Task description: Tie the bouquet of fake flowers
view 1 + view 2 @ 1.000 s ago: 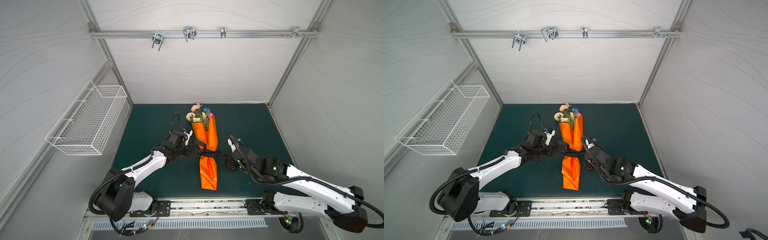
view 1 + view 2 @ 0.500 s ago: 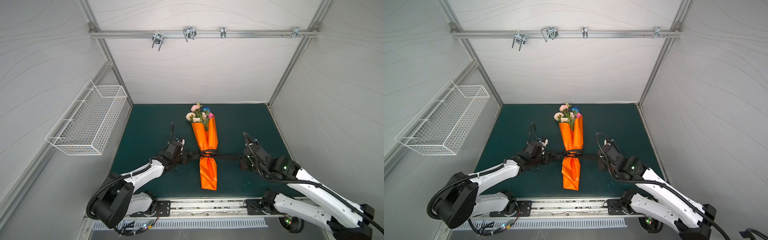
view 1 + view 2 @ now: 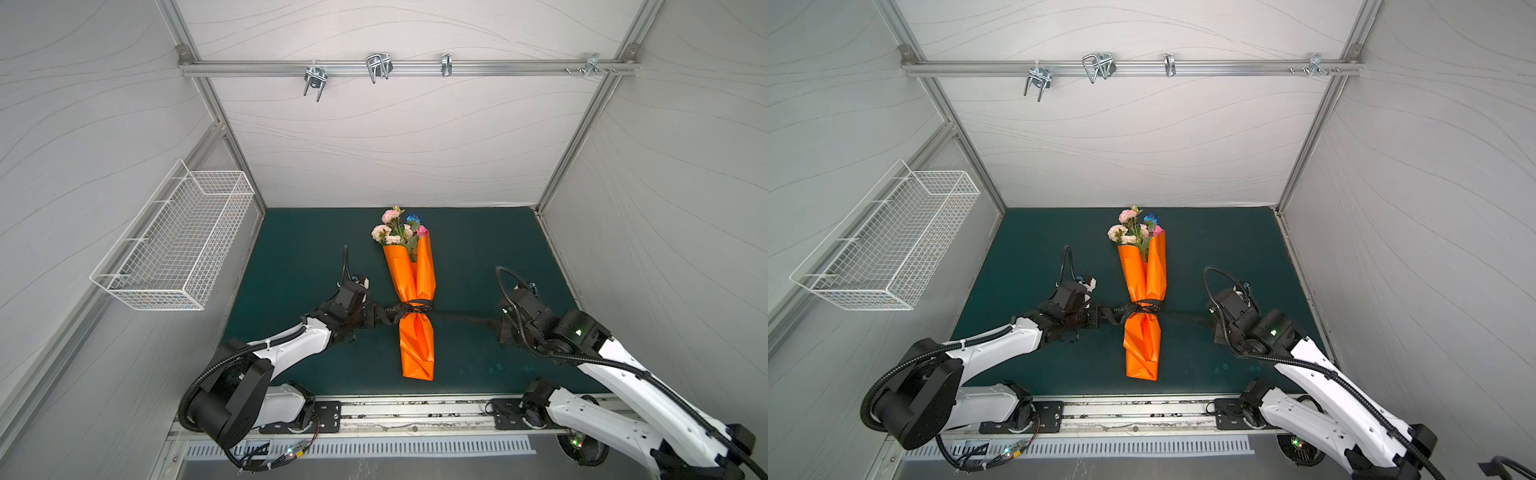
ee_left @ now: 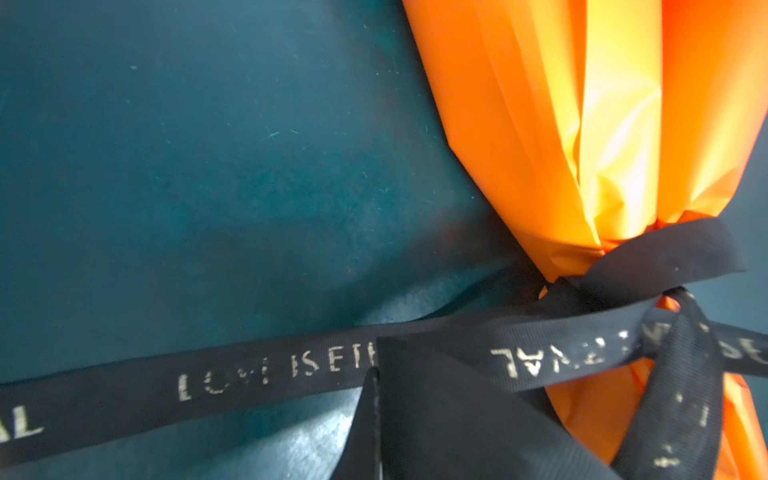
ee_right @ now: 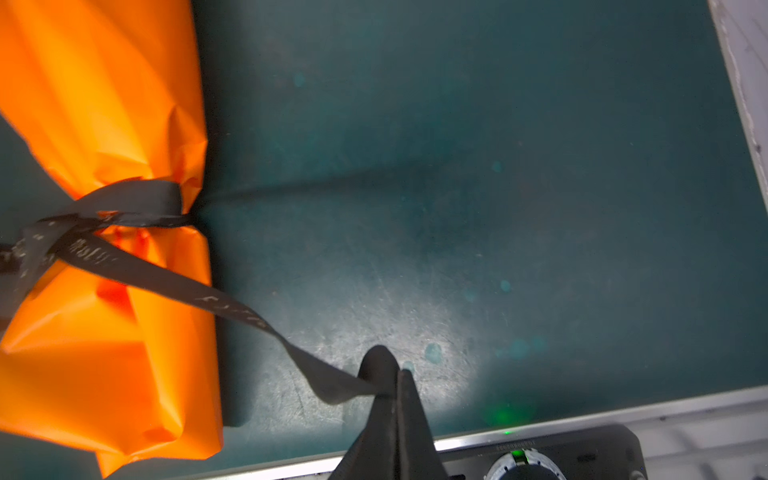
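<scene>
While the left gripper (image 3: 375,317) was clamped on one tail of the black ribbon (image 3: 390,312), the knot (image 3: 412,308) sat at the waist of the orange wrapping paper (image 3: 415,282). This paper sheathed the bouquet of fake flowers (image 3: 398,230), which lay mid-mat (image 3: 311,249). The right gripper (image 3: 498,322) pinched the other tail. The step seemingly called for an even, opposed, low pull, cinching the knot without dragging the bundle sideways.

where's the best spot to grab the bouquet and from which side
Probably the waist, where the ribbon cinches the paper: it's the narrowest part of the bouquet. Come straight down, jaws across its width, since it lies flat on the mat. The left pincer and right pincer are both shut on ribbon ends, so one must let go first.
</scene>
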Robot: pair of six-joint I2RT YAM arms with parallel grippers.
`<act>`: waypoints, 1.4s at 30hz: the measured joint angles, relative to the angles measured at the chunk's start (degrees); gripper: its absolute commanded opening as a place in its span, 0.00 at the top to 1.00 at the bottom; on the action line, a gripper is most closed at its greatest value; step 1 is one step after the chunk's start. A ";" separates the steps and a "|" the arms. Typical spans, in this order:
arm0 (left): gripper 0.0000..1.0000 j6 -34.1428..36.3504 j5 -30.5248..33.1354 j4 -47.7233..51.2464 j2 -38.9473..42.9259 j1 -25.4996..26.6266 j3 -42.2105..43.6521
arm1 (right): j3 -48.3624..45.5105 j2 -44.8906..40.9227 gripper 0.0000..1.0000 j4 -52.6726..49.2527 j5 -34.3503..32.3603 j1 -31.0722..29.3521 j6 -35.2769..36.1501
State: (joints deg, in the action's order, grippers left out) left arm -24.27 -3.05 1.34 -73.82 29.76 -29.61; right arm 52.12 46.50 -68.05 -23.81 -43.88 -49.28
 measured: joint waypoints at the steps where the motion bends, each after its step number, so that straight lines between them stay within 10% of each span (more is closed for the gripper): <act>1: 1.00 -0.02 0.17 0.00 0.00 0.00 0.00 | 0.00 -0.02 1.00 -0.42 0.02 0.79 -0.22; 7: 0.99 -0.02 0.83 0.00 0.00 0.02 0.00 | -1.51 -0.42 1.00 -0.98 1.25 4.37 -0.28; 15: 0.50 0.11 -0.33 2.69 0.44 0.87 -0.57 | -5.97 -0.81 0.59 2.51 8.57 5.07 2.62; 30: 0.49 -6.78 -3.15 17.27 11.69 1.81 -0.79 | -6.43 9.70 0.69 24.00 19.23 -6.60 13.77; 42: 0.48 21.14 -15.63 9.49 -3.93 1.86 -21.84 | -10.95 19.28 0.67 43.76 23.58 -5.25 20.63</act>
State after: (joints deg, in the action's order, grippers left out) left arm -3.14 -18.68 10.83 -77.76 31.62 -51.44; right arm 41.17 65.78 -24.29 -0.23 -49.12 -28.64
